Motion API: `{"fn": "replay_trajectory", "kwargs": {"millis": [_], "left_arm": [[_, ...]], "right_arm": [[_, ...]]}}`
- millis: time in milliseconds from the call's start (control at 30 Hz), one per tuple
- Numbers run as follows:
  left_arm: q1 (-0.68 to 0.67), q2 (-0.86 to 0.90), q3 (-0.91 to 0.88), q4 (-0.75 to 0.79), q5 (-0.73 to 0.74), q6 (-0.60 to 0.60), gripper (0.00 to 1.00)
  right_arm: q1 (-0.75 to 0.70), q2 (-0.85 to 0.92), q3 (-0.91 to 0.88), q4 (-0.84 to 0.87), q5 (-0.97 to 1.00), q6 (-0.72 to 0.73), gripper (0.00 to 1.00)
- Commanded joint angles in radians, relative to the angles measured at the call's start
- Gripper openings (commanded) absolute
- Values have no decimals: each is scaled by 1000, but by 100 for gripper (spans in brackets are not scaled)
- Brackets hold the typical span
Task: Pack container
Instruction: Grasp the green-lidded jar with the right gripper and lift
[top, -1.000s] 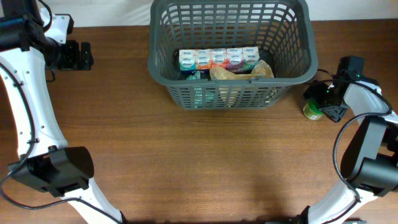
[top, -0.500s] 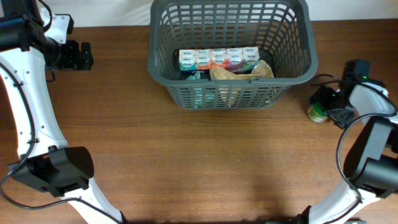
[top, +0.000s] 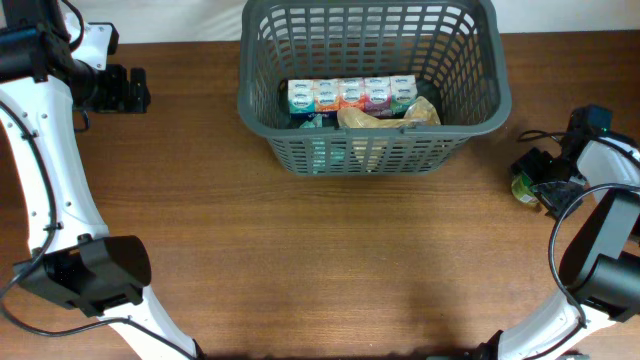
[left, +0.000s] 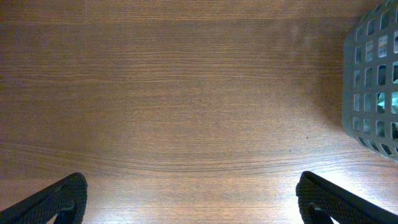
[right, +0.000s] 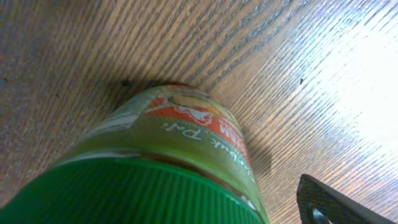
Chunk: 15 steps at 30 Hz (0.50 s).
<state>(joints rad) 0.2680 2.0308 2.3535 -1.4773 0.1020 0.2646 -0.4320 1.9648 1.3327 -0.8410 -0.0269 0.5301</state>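
Observation:
The dark grey lattice basket (top: 497, 70) stands at the back middle of the table; its corner shows in the left wrist view (left: 373, 81). It holds a row of small colourful boxes (top: 350, 95) and a tan packet (top: 388, 115). A glass jar with a green lid (top: 520, 188) stands on the wood right of the basket and fills the right wrist view (right: 168, 149). My right gripper (top: 537, 180) is open around the jar, and one finger stands apart from the lid (right: 186, 211). My left gripper (top: 135, 90) is open and empty (left: 189, 199) at the far left.
A black cable (top: 530, 132) loops from the wrist of the right arm above the table. Bare brown wood lies in front of the basket. The table's back edge runs just behind the basket.
My right gripper has slid to the right, away from the basket, and the green-lidded jar has moved right with it. The left arm has not moved.

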Motion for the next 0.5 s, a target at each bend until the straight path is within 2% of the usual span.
{"fn": "replay_trajectory", "kwargs": {"millis": [0, 467], "left_arm": [[5, -17, -2, 0, 14, -14, 99], [5, -17, -2, -1, 14, -14, 99]], "right_arm": [[5, 5, -5, 16, 1, 25, 96], [5, 5, -5, 85, -1, 55, 96]]}}
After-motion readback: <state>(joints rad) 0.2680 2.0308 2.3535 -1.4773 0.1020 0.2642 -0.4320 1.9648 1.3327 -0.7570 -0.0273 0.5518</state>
